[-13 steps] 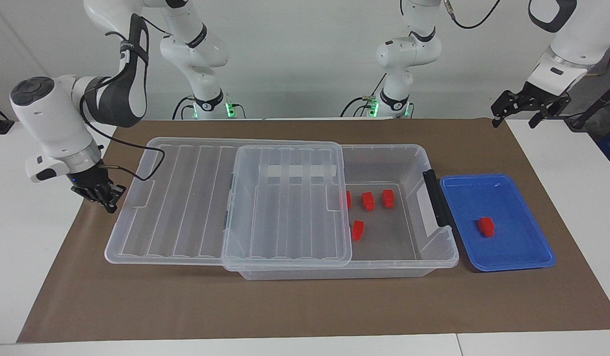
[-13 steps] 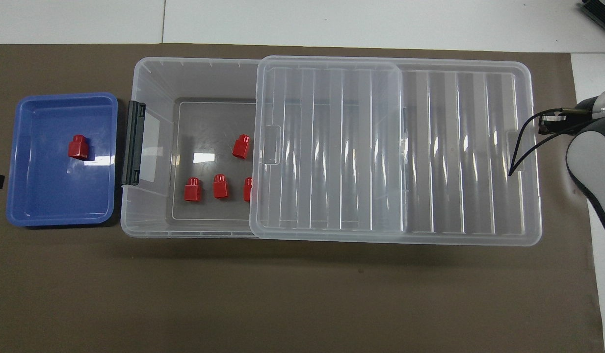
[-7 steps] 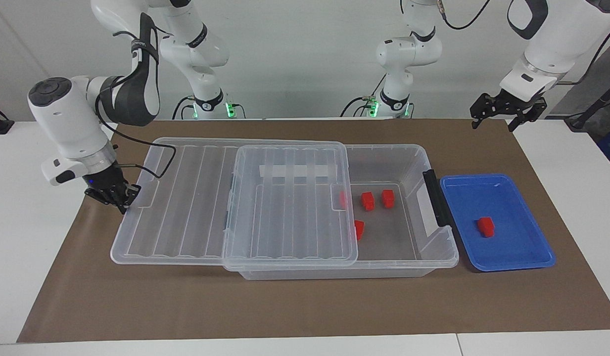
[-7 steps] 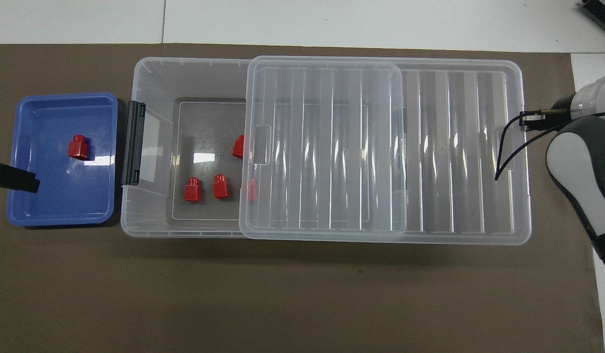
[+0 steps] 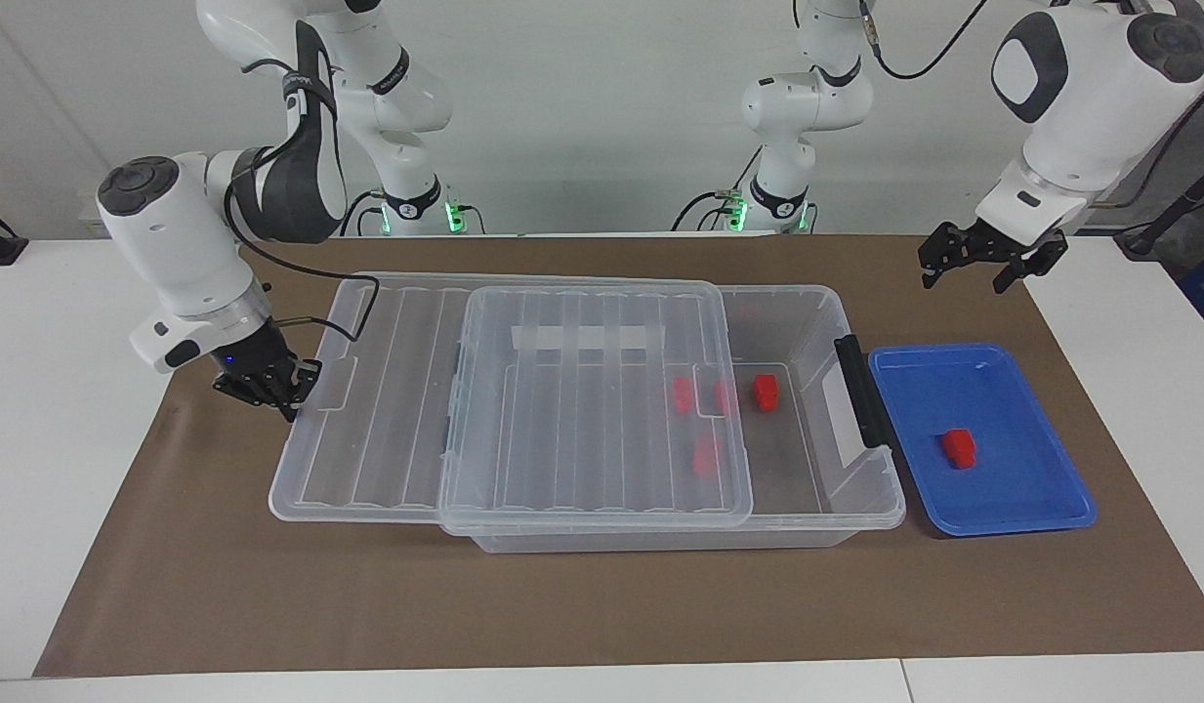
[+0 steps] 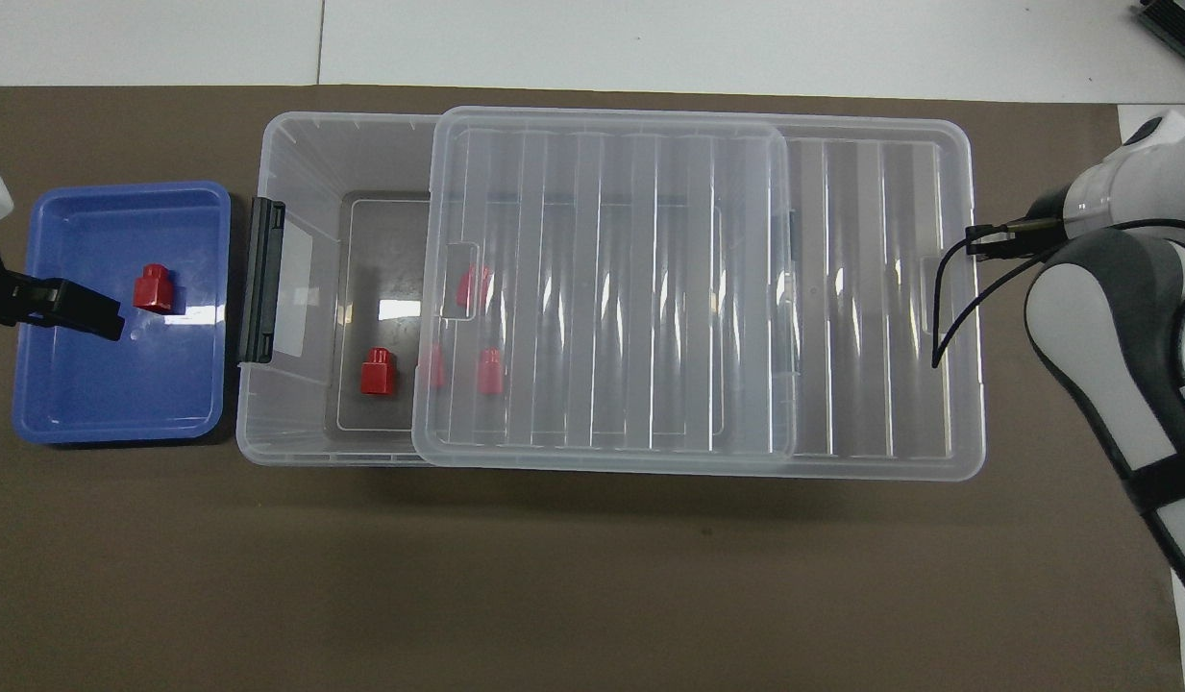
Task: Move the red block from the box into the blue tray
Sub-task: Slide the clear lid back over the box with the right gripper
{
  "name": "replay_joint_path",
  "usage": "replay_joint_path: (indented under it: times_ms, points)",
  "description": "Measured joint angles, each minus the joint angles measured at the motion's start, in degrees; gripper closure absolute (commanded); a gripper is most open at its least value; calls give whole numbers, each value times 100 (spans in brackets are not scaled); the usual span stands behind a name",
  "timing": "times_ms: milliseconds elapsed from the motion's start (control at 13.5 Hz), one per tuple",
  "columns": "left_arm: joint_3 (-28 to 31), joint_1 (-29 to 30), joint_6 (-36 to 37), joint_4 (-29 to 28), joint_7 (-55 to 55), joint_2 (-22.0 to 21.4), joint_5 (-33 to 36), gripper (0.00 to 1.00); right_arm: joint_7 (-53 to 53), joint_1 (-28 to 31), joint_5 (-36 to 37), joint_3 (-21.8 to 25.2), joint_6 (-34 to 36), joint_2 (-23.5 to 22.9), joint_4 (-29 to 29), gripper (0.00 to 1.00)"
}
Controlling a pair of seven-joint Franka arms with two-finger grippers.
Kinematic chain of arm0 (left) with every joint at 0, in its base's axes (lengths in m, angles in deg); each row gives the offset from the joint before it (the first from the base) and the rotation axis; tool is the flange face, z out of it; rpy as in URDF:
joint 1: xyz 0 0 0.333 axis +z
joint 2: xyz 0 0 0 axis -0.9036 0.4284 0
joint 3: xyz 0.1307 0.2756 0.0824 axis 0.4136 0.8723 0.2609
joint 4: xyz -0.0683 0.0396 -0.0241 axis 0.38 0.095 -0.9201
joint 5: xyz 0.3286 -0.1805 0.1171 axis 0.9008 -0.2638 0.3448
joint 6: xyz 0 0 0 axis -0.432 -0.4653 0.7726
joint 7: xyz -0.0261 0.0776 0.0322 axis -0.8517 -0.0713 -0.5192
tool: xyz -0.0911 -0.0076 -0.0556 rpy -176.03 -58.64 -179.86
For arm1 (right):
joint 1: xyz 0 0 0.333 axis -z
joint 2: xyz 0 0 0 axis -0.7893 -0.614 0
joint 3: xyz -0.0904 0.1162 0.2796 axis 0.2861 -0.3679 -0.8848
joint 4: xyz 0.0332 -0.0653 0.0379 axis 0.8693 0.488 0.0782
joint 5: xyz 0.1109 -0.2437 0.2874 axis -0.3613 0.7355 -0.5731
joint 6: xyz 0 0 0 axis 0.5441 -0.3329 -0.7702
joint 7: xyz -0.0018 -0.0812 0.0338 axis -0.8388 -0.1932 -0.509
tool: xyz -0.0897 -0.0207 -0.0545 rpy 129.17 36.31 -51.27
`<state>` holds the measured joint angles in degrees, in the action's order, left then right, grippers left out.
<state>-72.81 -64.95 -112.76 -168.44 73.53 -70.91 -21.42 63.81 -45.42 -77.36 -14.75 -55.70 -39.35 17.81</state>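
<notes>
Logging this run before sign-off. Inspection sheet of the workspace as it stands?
Surface: brown mat on a white table.
Job's things: clear box, its lid covering most of it and overhanging toward the right arm's end; four red blocks inside, one uncovered; another block in the blue tray.
Clutter: nothing seen.
Grippers: right gripper shut, at the lid's end edge; left gripper open, raised near the tray.
Cables: black cable loops from the right wrist over the lid.
Surroundings: white wall, arm bases with green lights.
</notes>
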Motion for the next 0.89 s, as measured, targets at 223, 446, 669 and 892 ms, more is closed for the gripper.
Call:
replay_joint_path:
  times_ms: [223, 446, 669, 892]
  points:
    - [25, -270, 70, 141, -27, 84, 0, 0, -7, -38, -2, -220, 44, 0, 0, 100]
    - [14, -496, 75, 219, -32, -17, 0, 0, -7, -300, -2, -305, 46, 0, 0, 100]
    - [33, -543, 44, 226, -39, -73, 0, 0, -7, -496, -2, -320, 62, 0, 0, 100]
    - [112, -530, -53, 249, -39, -102, 0, 0, -9, -707, -1, -330, 64, 0, -1, 100]
